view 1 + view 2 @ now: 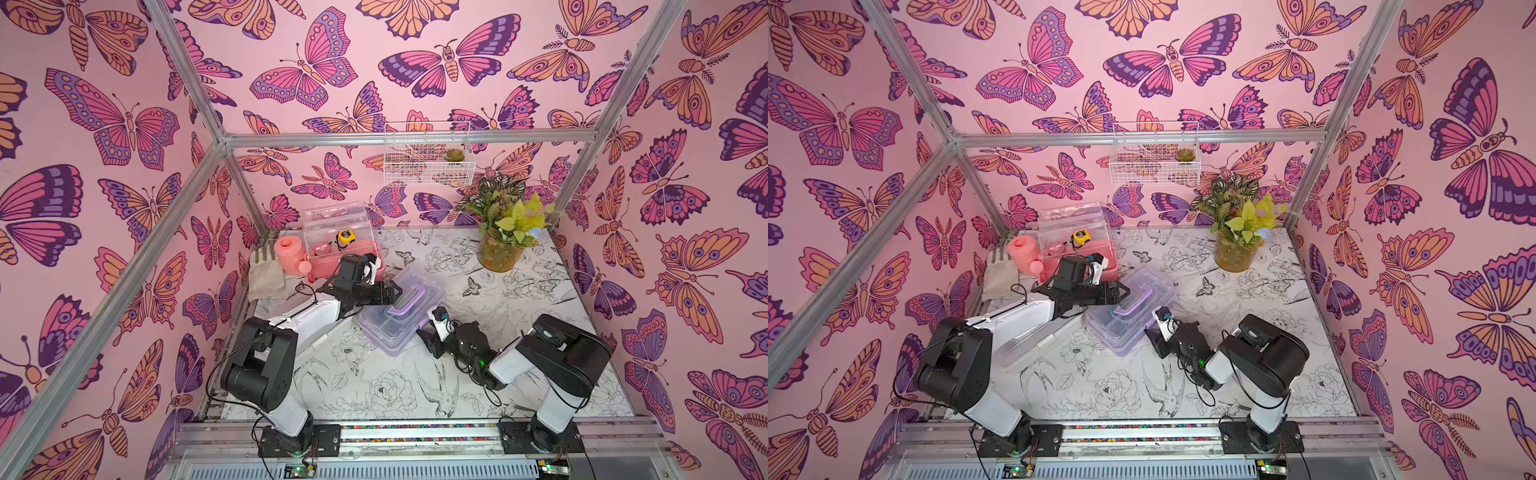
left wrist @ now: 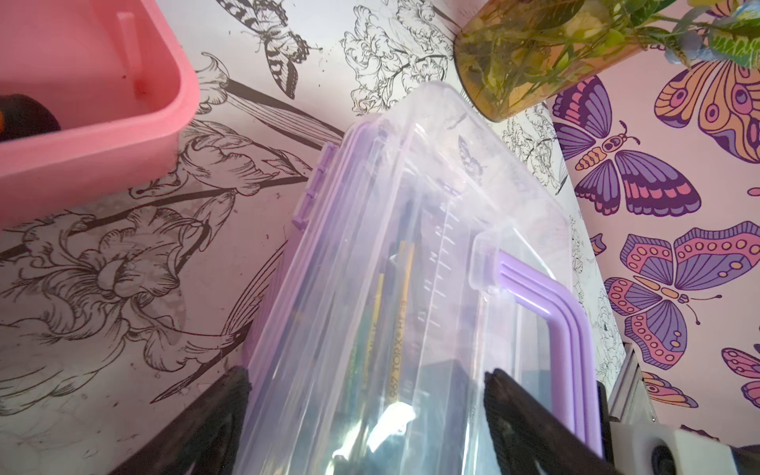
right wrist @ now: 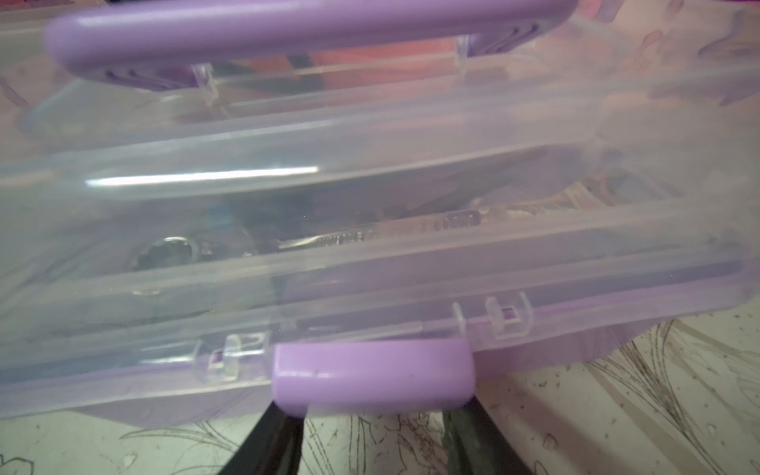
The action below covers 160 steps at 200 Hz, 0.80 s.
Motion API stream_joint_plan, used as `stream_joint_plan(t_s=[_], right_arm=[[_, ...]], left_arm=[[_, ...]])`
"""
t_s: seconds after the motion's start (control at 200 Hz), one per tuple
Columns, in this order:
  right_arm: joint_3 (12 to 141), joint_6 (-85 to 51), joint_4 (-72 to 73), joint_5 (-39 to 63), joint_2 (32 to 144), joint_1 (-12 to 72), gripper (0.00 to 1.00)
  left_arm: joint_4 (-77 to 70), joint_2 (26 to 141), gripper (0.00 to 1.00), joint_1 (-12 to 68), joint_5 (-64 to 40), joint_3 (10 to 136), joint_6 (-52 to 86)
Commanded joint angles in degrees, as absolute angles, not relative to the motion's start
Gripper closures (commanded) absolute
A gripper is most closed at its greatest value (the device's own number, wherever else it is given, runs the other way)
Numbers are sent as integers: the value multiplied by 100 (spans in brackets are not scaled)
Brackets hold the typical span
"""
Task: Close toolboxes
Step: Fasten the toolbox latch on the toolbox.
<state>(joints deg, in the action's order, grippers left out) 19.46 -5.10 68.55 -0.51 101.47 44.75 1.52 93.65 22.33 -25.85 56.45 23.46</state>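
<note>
The purple toolbox (image 1: 399,322) (image 1: 1129,320) lies mid-table with its clear lid down and its purple handle (image 2: 551,312) flat on top. My left gripper (image 1: 397,291) (image 2: 366,390) hovers open over the lid's left end, its jaws spread wide across it. My right gripper (image 1: 426,338) (image 3: 372,427) is half shut at the box's front, fingertips tucked under the purple latch (image 3: 372,376). The pink toolbox (image 1: 322,270) (image 2: 82,156) stands at the back left, its clear lid (image 1: 336,220) upright and open. A pale toolbox (image 1: 1034,347) shows partly under my left arm.
A pink watering can (image 1: 289,253) and beige gloves (image 1: 266,274) sit left of the pink toolbox, which holds a yellow tape measure (image 1: 345,237). A potted plant (image 1: 500,245) stands at the back right. A wire basket (image 1: 428,153) hangs on the back wall.
</note>
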Motion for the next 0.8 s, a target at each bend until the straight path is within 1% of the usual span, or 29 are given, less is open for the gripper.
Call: stream_joint_plan(t_s=[0.0,0.1,0.16,0.22,0.385,0.546,0.796], right_arm=[[2027,-892,7935,-97,10103,4423,73],[2092,-738,7919,12,10186,4426,73],[2092,-672,7642,24,10090,4423,73],[2098,-596,7049,38,9825,4423,73],[2455,-321,4492,278,8756,4421,74],[2603,-213,3549,220,8375,4424,74],[3130,-228,2445,197,8331,4416,74]], left_arm=[[977,9685,10,2303,-2432,5552,2287],[1054,9709,10,2303,-2349,5572,2251],[1121,9712,10,2311,-2267,5588,2200],[1178,9712,11,2320,-2179,5598,2156],[1205,9755,11,2346,-2067,5624,2101],[1208,9808,11,2355,-2118,5693,2075],[1206,9757,11,2364,-2109,5687,2048]])
